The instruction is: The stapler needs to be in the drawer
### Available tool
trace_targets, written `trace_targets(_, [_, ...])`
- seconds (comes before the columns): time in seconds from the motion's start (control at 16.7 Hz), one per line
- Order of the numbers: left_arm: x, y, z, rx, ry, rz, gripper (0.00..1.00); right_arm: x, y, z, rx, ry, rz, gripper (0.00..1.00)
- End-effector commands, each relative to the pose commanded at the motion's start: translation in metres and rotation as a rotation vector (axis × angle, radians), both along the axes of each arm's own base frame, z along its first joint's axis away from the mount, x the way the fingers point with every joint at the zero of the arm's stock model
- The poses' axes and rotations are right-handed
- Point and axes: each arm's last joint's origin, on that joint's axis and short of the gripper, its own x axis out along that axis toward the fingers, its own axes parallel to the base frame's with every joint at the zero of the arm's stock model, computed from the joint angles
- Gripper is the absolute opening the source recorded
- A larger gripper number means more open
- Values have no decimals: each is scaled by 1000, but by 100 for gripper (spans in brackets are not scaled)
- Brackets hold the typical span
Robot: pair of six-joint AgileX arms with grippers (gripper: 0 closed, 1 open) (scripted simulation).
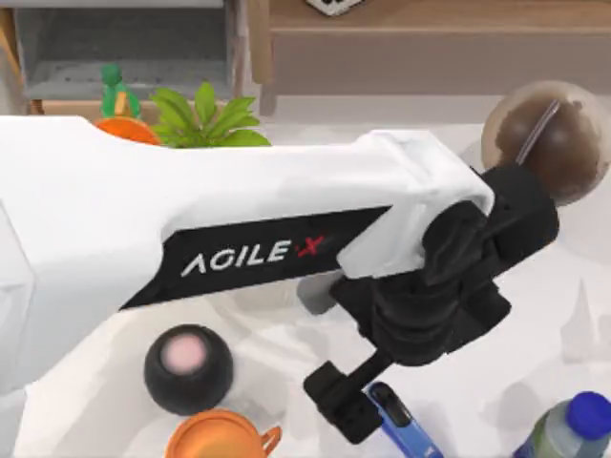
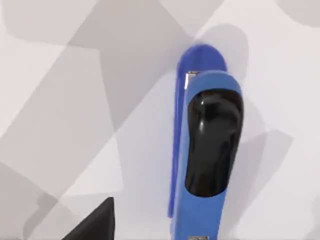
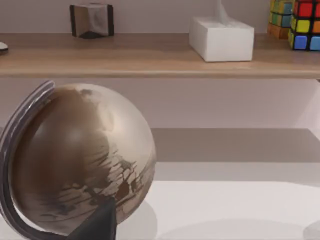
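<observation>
The blue stapler (image 1: 401,423) lies flat on the white table at the front, right of centre. In the left wrist view the stapler (image 2: 207,150) shows its black oval inset straight below the camera. My left gripper (image 1: 358,405) hovers open just left of the stapler without touching it, and one dark fingertip (image 2: 97,225) shows beside it. The drawer (image 1: 143,52) stands open at the back left, grey inside. My right arm is parked facing the globe, with one fingertip (image 3: 100,222) in its wrist view.
A brown globe (image 1: 549,138) stands at the back right. A blue-capped bottle (image 1: 573,425) is right of the stapler. A black ball (image 1: 188,364) and an orange object (image 1: 220,437) sit at the front left. A green plant (image 1: 205,119) stands before the drawer, beside the wooden shelf (image 1: 430,19).
</observation>
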Motion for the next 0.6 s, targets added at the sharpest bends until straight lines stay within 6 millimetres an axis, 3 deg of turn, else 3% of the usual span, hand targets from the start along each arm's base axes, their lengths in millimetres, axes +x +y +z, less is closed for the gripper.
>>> trace_targets(0.18, [-10, -11, -20, 75, 31, -23, 100, 0, 0, 0, 0, 0, 0, 100])
trace_targets(0.6, [-10, -10, -27, 81, 34, -24, 100, 0, 0, 0, 0, 0, 0, 100])
